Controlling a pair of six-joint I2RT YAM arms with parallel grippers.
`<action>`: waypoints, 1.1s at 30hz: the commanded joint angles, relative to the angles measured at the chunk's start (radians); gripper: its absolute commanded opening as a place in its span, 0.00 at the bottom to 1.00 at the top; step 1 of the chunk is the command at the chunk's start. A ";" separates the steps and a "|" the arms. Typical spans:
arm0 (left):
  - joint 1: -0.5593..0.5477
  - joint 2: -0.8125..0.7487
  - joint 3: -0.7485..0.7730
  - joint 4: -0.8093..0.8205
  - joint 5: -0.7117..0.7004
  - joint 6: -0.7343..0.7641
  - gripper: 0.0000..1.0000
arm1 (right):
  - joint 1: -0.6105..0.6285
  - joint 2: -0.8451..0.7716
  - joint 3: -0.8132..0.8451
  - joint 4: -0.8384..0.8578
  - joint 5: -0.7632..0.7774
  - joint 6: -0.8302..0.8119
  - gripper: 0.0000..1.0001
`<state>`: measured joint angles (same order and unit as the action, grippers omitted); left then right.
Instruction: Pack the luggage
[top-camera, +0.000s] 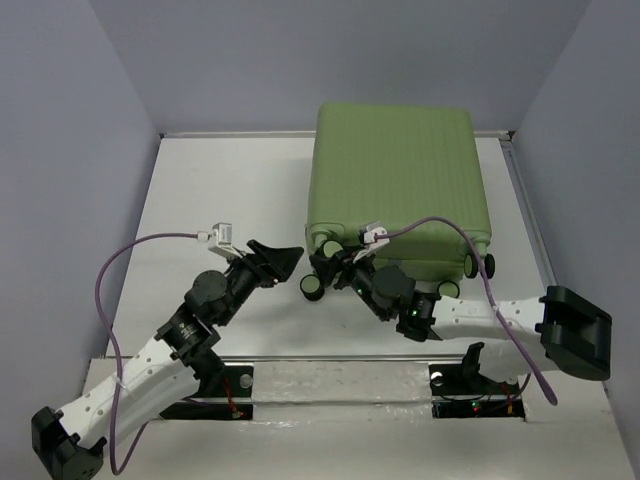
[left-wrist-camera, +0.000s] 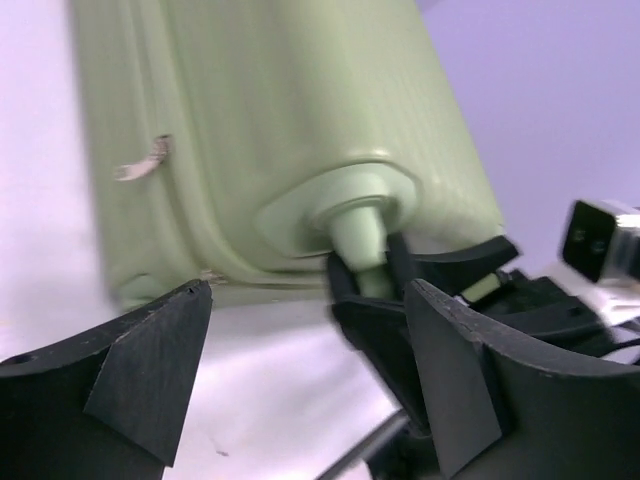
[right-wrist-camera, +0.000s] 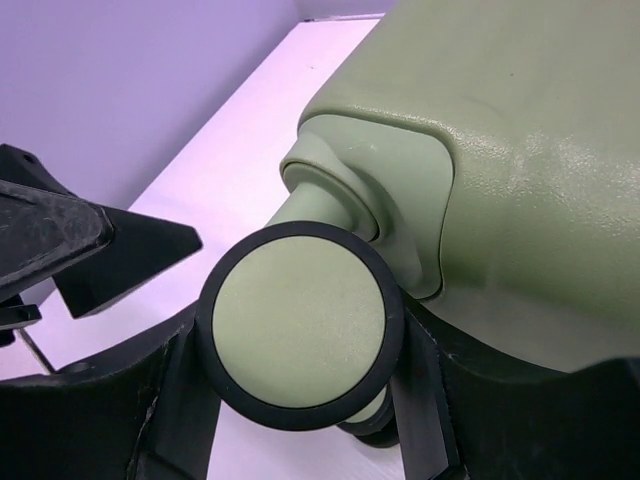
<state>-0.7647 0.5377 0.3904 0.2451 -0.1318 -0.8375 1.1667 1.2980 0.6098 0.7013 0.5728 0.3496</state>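
Observation:
The luggage (top-camera: 400, 180) is a light olive-green ribbed hard-shell suitcase. It lies closed at the back right of the table, wheels toward me. My right gripper (top-camera: 325, 272) is at its near-left corner. In the right wrist view the gripper (right-wrist-camera: 300, 400) is shut on a black-rimmed green wheel (right-wrist-camera: 300, 325), one finger on each side, under the shell (right-wrist-camera: 520, 150). My left gripper (top-camera: 290, 257) is open and empty just left of that corner. In the left wrist view the left gripper (left-wrist-camera: 305, 370) faces the suitcase side (left-wrist-camera: 270, 120) and the wheel stem (left-wrist-camera: 360, 230).
The white tabletop (top-camera: 230, 190) is bounded by grey-violet walls on the left, back and right. Purple cables (top-camera: 460, 235) loop from both wrists, the right one over the suitcase. A small pale scrap (left-wrist-camera: 145, 160) sticks out from the suitcase side.

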 joint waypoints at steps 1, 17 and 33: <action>-0.001 -0.071 -0.162 -0.041 -0.164 0.052 0.87 | -0.027 -0.085 0.024 0.135 0.070 -0.034 0.07; -0.002 0.369 -0.127 0.522 0.060 0.408 0.68 | -0.027 -0.109 0.044 0.050 0.013 -0.046 0.07; -0.002 0.578 -0.045 0.596 0.159 0.434 0.39 | -0.027 -0.106 0.038 0.050 -0.007 -0.035 0.07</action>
<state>-0.7639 1.1007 0.2905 0.7444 -0.0101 -0.4309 1.1572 1.2373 0.6064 0.6071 0.5346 0.3168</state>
